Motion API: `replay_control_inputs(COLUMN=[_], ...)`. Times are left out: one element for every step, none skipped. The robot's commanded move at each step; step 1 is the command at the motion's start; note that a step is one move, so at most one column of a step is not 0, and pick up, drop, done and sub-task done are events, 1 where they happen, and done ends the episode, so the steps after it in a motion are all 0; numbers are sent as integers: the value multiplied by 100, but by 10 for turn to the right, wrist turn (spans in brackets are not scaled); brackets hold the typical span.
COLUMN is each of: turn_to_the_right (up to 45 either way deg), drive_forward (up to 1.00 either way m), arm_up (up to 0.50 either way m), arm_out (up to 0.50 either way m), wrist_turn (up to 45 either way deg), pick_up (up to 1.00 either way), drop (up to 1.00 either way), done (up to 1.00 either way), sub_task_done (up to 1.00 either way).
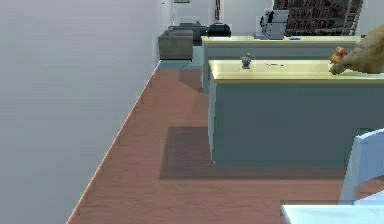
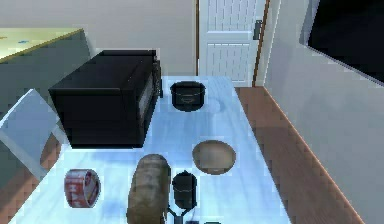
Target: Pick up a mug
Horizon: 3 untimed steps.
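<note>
We find the gripper (image 2: 180, 214) at the arm side view's bottom edge, near a dark, glossy, cylindrical mug (image 2: 184, 187) upright on the smooth pale worktop (image 2: 250, 150). We cannot tell whether it holds anything. In our judgement, a misaligned approach could topple the mug or shove the rough, rounded loaf (image 2: 150, 185) just beside it.

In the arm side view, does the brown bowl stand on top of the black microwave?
No, the brown bowl rests on the pale tabletop, to the right of the black microwave and apart from it.
</note>
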Motion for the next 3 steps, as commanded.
replay_control_inputs(turn_to_the_right=[0, 0, 0], drive_forward=[0, 0, 0], arm_up=[0, 10, 0], arm_out=[0, 0, 0], wrist_turn=[0, 0, 0], pick_up=[100, 0, 0], drop=[0, 0, 0], done=[0, 0, 100], sub_task_done=[0, 0, 0])
